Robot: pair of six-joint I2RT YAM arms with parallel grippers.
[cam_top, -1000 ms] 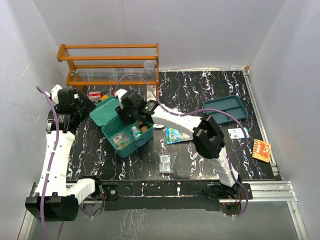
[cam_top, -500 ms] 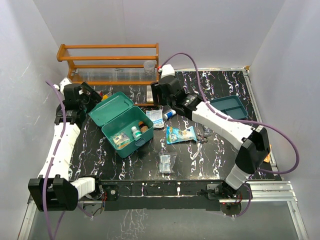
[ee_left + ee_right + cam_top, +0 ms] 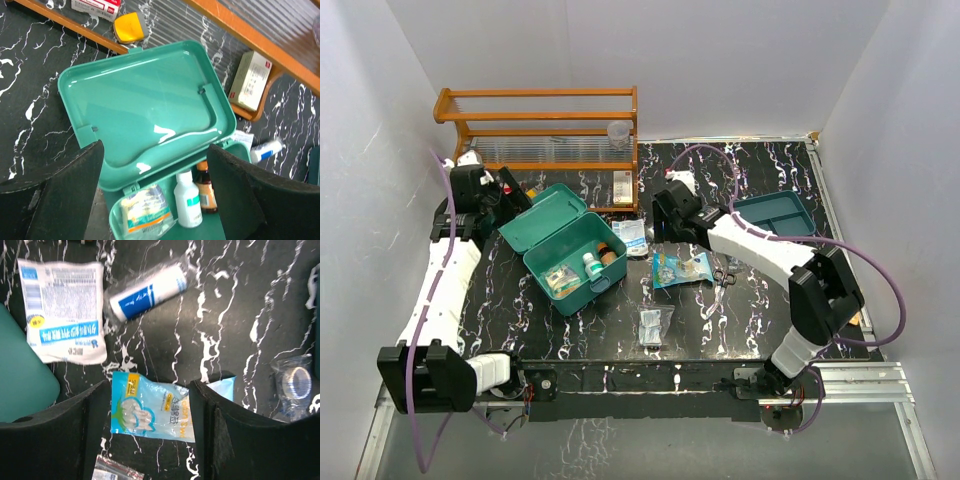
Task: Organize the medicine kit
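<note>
Black right gripper (image 3: 150,390): we see jaws wide, holding nothing, over soft crinkly blue packet (image 3: 150,415), likely ready to grab. Left gripper (image 3: 155,150) wide too, above shiny smooth lid (image 3: 145,95). Hard teal medicine kit (image 3: 570,240) sits back-left on table (image 3: 740,320), lid up so we can drop things in; round bottles (image 3: 190,205) inside.
</note>
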